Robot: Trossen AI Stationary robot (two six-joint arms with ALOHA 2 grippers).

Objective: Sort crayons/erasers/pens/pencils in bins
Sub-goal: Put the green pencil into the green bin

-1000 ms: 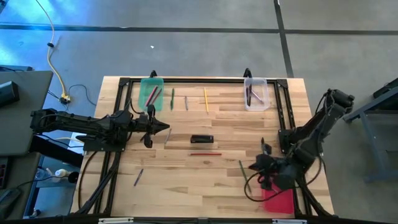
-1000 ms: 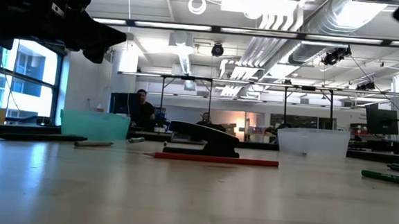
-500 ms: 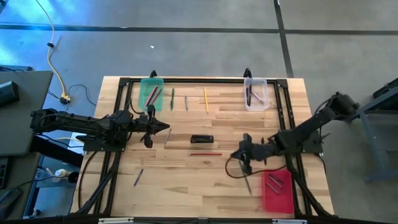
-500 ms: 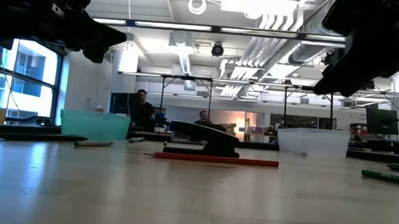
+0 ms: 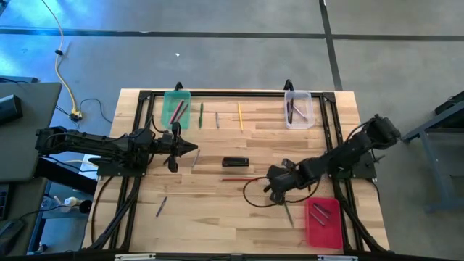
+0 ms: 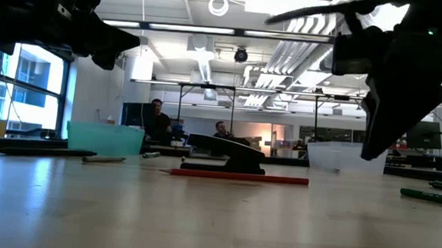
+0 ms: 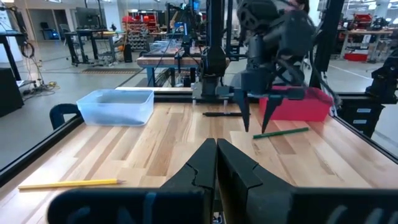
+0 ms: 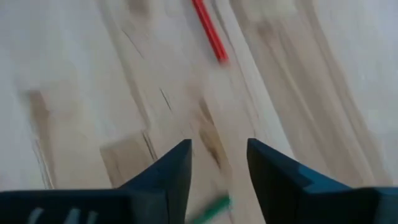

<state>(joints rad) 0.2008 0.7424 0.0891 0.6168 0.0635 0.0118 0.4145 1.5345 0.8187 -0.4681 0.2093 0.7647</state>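
My right gripper (image 5: 267, 186) hangs open, pointing steeply down over the table's middle right; it also shows in the left wrist view (image 7: 255, 119). Just ahead of its fingers lies a red pencil (image 8: 208, 30), flat on the wood (image 5: 239, 179). A green pencil (image 5: 288, 211) lies behind it, toward the red bin (image 5: 324, 230), which holds pens (image 5: 320, 211). The green bin (image 5: 176, 107) and the clear bin (image 5: 298, 109) stand at the far edge. My left gripper (image 5: 194, 148) waits shut and level over the table's left half.
A small black block (image 5: 235, 162) sits mid-table beyond the red pencil. A yellow pencil (image 5: 240, 116), a green pencil (image 5: 201, 114) and a grey pen (image 5: 217, 119) lie near the far edge. More pens (image 5: 194, 161) lie at left (image 5: 161, 206) and by my left gripper.
My right gripper has swung from over the red bin toward the table's middle and sunk lower, tipping to point more steeply down. Its fingers now stand apart. The pens in the red bin have come into sight behind it.
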